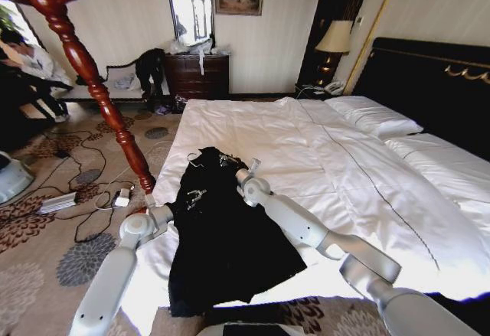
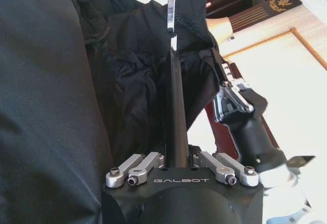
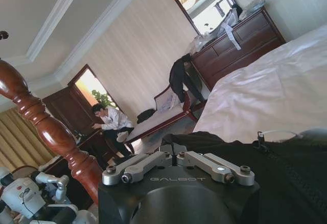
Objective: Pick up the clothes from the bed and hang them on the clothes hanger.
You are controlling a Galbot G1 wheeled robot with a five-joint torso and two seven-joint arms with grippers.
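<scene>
The clothes [image 1: 222, 236], one black, slightly shiny jacket, lie spread on the near left corner of the bed [image 1: 329, 160]. My left gripper [image 1: 170, 212] is at the jacket's left edge. In the left wrist view its fingers [image 2: 173, 81] are slightly open, with black cloth [image 2: 51, 106] around the tips. My right gripper [image 1: 251, 169] rests at the jacket's upper right, near the collar. It is shut, with dark fabric [image 3: 286, 173] right at its fingers [image 3: 171, 146]. The clothes hanger [image 1: 84, 64], a red-brown turned-wood stand, rises from the floor left of the bed [image 3: 265, 91].
Cables and a power strip [image 1: 57, 202] lie on the patterned carpet around the stand's foot. A dark dresser [image 1: 197, 76] and a bench stand along the far wall. Pillows [image 1: 375, 114], a black headboard [image 1: 436, 83] and a bedside lamp [image 1: 334, 37] are on the right.
</scene>
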